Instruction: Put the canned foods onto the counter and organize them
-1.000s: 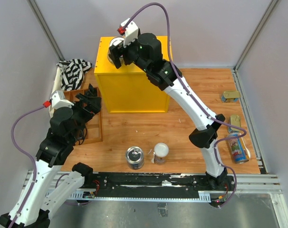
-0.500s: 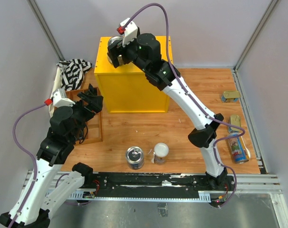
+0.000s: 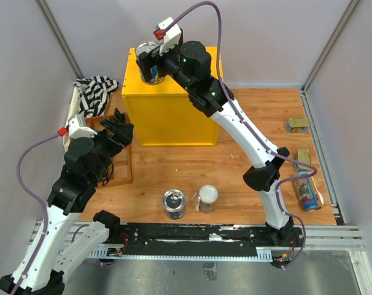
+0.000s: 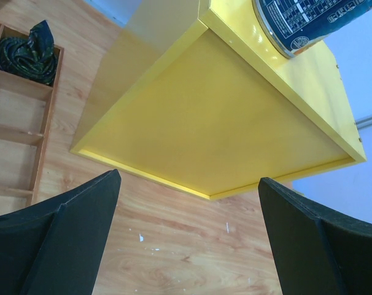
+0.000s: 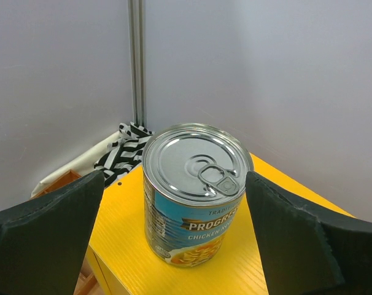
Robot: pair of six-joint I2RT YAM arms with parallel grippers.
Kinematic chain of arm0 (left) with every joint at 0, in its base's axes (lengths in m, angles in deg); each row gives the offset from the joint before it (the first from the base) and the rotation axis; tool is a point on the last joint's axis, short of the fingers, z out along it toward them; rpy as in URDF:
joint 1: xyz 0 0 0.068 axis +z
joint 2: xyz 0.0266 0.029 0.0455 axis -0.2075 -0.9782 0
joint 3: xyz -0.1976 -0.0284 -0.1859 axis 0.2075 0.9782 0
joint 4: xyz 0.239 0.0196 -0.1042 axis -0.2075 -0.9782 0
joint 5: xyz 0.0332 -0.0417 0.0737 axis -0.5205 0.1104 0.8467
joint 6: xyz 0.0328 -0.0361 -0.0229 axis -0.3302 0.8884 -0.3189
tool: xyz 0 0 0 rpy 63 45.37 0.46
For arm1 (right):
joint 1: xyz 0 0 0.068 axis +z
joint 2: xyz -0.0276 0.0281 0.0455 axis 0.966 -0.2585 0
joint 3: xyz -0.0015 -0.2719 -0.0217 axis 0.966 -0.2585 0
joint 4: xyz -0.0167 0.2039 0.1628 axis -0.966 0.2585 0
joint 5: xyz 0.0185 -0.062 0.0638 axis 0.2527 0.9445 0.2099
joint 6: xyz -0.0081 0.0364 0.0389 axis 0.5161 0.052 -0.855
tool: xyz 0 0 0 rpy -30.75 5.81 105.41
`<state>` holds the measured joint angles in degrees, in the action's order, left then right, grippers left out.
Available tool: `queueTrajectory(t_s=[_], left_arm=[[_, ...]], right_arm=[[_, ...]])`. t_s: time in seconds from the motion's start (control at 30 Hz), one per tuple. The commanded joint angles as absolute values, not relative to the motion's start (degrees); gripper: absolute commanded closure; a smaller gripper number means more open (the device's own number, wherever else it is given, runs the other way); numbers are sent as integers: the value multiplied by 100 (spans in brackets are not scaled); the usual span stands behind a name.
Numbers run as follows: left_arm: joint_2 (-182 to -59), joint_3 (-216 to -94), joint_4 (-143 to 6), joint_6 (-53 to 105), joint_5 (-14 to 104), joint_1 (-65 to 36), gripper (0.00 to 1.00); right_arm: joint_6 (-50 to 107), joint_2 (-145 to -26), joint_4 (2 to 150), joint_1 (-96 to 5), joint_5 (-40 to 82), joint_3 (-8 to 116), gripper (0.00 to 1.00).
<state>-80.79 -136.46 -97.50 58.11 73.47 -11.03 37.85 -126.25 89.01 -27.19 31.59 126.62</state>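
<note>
A wide blue-labelled can [image 5: 195, 196] with a silver pull-tab top stands upright on the left end of the yellow counter [image 3: 170, 114]. My right gripper [image 5: 174, 181] is open, one finger on each side of the can with a gap to it; from above it hangs over that can [image 3: 150, 50]. Another blue can [image 3: 174, 203] and a white-lidded can [image 3: 207, 197] stand on the floor near the arm bases. A third can [image 3: 306, 192] lies at the right, with two gold tins [image 3: 296, 125] [image 3: 304, 158]. My left gripper [image 4: 189, 181] is open and empty, facing the counter's front [image 4: 217, 123].
A brown wooden compartment tray [image 3: 121, 166] sits left of the counter, a small black object [image 4: 26, 49] in one compartment. A black-and-white striped cloth [image 3: 97, 92] lies behind it. Grey walls close in the wooden floor on three sides.
The right gripper has opened wider and drawn up and back from the blue can, which now stands free on the counter. The left arm has barely moved.
</note>
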Motion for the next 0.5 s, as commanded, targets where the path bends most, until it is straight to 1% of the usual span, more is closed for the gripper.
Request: queueTrajectory(t_s=[0.0,0.13,0.2,0.3,0.47], left_arm=[[-8070,-13669,-9620,5717,7304,-1131,1],[-8119,-13713,-9463,5529,7324,-1132,1],[-8249,-13822,-9376,5356,7308,-1131,2],[-8491,-13979,-9320,5105,7235,-1131,3],[-8625,-13909,-9288,4974,7074,-1131,6]], right_arm=[[3743,-12331,8667,-2791,3140,12495,4],[3785,-11916,8507,-2792,3232,11846,8],[3827,-11770,8505,-2792,3312,11620,14],[3822,-11586,8537,-2839,3288,11386,27],[3619,-11676,8690,-3030,3046,11362,55]])
